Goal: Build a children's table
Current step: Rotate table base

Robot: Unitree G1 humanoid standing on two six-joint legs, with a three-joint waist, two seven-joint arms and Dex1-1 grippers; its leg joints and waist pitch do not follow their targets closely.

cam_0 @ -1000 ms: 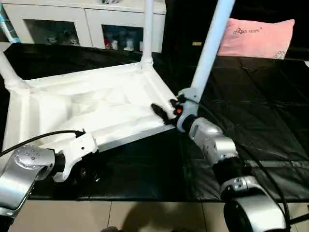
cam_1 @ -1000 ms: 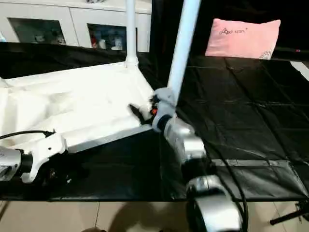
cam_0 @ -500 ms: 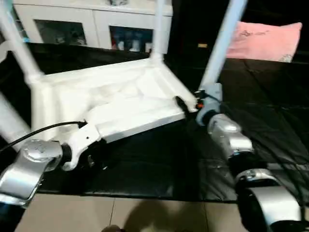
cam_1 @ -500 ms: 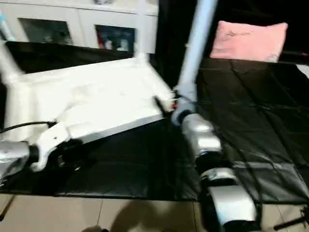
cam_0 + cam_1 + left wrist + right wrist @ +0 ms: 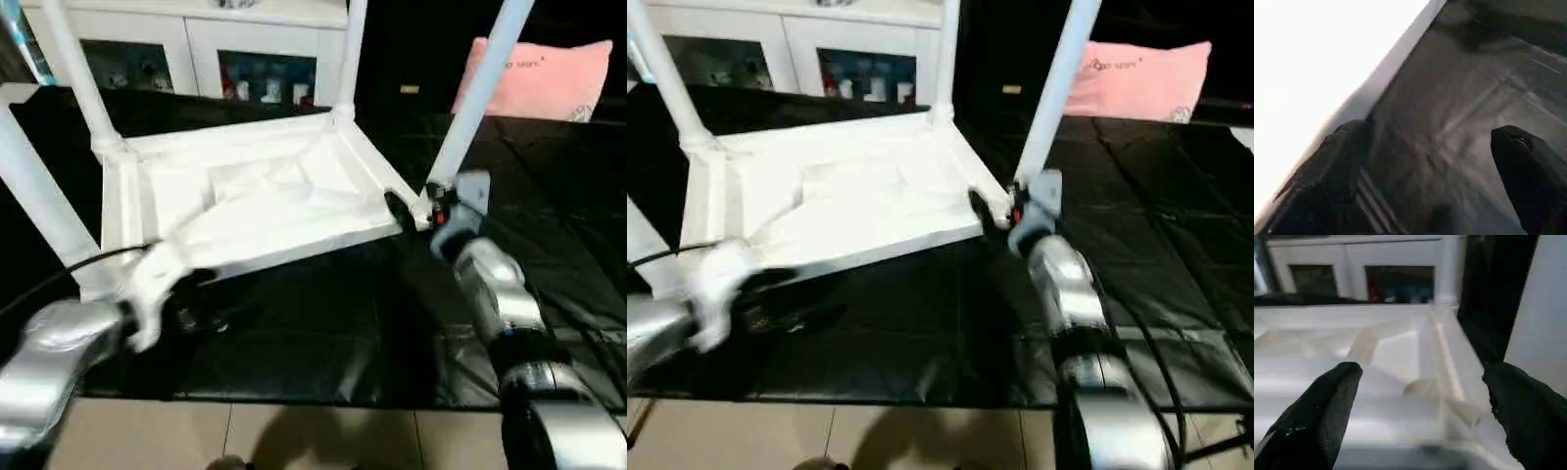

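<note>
Four legs (image 5: 478, 93) run off frame; left tool (image 5: 201, 299) blurred.

a white glass-door cabinet (image 5: 186, 49) stands behind black floor sheeting (image 5: 549, 196), pink cushion (image 5: 549, 78) alongside.

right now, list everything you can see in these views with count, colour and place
tabletop: one, white, upside down on the black mat, ribbed underside up
legs: four, white, standing up from the tabletop's corner sockets
mat: one, black, creased, under the table
cabinet: one, white, glass doors, behind the mat
pillow: one, pink, far right on the mat
floor: beige tiles, along the near edge
left gripper: black jaws open, at the tabletop's near edge, above the mat
right gripper: black jaws open, at the tabletop's near right corner
</note>
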